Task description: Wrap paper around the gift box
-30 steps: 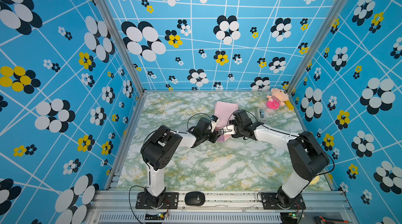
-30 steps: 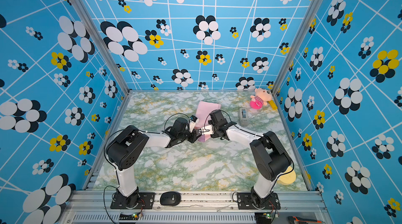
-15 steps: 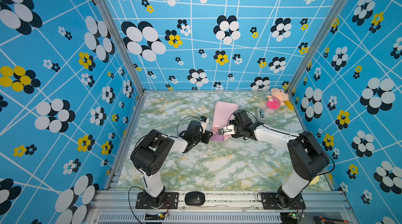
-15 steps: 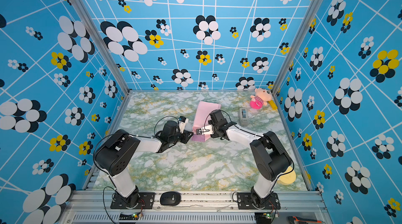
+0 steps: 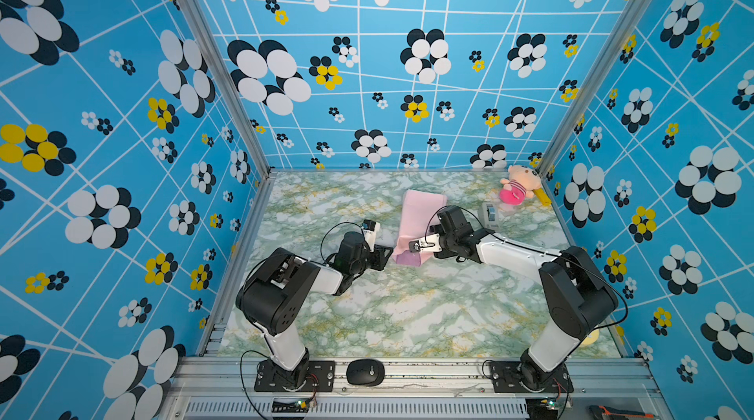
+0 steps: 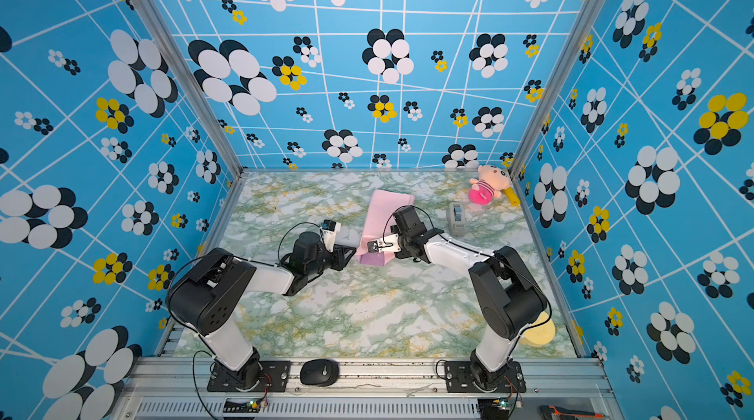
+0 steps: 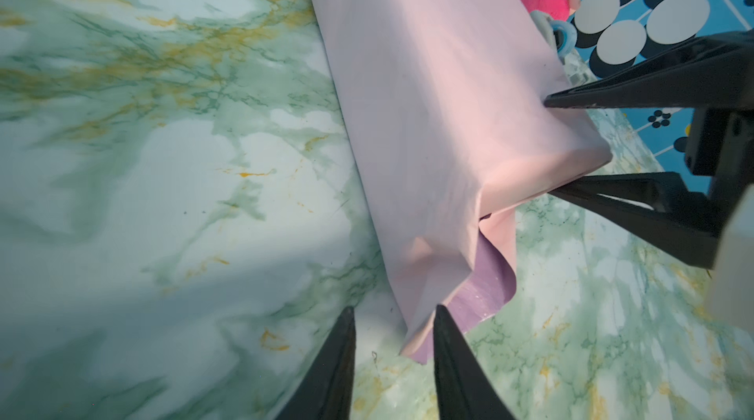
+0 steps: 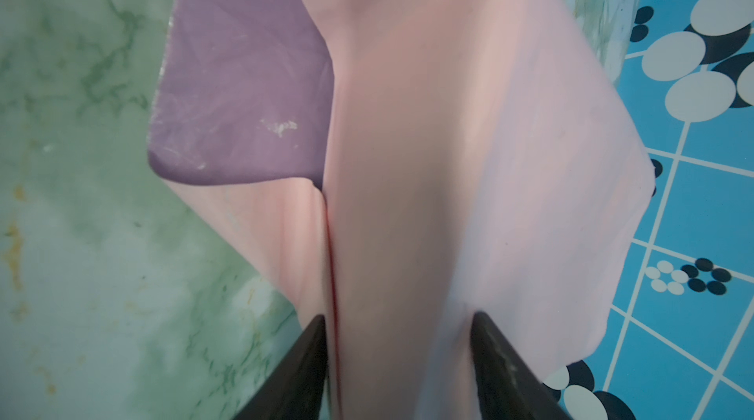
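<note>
Paper (image 5: 420,214) on marbled table (image 5: 408,307), flowered walls (image 5: 367,71)

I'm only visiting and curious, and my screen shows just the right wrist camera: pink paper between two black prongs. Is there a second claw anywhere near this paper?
Observer: Yes. The left gripper sits at the near end of the paper, with its prongs parted and nothing clearly between them.
Operator: Is there a box under the paper?
Observer: No box shows in any view. The left wrist view does show the paper draped over something with square edges.
Operator: Is anything else lying around?
Observer: A grey tape dispenser stands between the paper and a plush toy in the far corner.
</note>
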### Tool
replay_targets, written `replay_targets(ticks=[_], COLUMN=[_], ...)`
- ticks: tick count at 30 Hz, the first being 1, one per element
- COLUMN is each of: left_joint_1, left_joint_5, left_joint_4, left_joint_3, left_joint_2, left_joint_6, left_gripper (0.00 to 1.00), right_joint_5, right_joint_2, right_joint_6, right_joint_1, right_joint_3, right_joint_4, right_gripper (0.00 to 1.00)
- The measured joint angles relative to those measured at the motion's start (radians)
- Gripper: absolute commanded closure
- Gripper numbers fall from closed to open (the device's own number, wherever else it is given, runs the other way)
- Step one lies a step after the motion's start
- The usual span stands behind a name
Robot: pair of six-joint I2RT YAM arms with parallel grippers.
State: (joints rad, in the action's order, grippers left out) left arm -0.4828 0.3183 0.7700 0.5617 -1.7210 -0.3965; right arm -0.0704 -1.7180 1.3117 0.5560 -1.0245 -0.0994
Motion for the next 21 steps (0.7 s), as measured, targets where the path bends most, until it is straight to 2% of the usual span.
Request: replay_targets(ticks=[4,7,12,21], left_joint_1=[0.004,0.004,0.003,-0.052], left_joint_5=[-0.013,-0.043,-0.033,0.027], left_joint_4=[-0.004,-0.069,-0.150,-0.188], left_joint_3=[-0.002,0.028,0.129,0.198], left_joint_2=[0.033,0.030,-0.036,-0.133], left_joint_6=[0.005,0.017,0.031,0.031], left_gripper=[0.77,0.82,0.86,0.91], right_joint_5=[0.000,0.000,0.000,0.000], right_joint_2=[0.000,0.000,0.000,0.000], right_joint_6=[-0.007,-0.010,-0.011,-0.011], right_joint_1=[0.000,0.000,0.000,0.000], right_joint_3=[0.000,0.000,0.000,0.000], right_joint_4=[0.000,0.000,0.000,0.000], right_gripper=[0.44,0.44,0.44,0.44])
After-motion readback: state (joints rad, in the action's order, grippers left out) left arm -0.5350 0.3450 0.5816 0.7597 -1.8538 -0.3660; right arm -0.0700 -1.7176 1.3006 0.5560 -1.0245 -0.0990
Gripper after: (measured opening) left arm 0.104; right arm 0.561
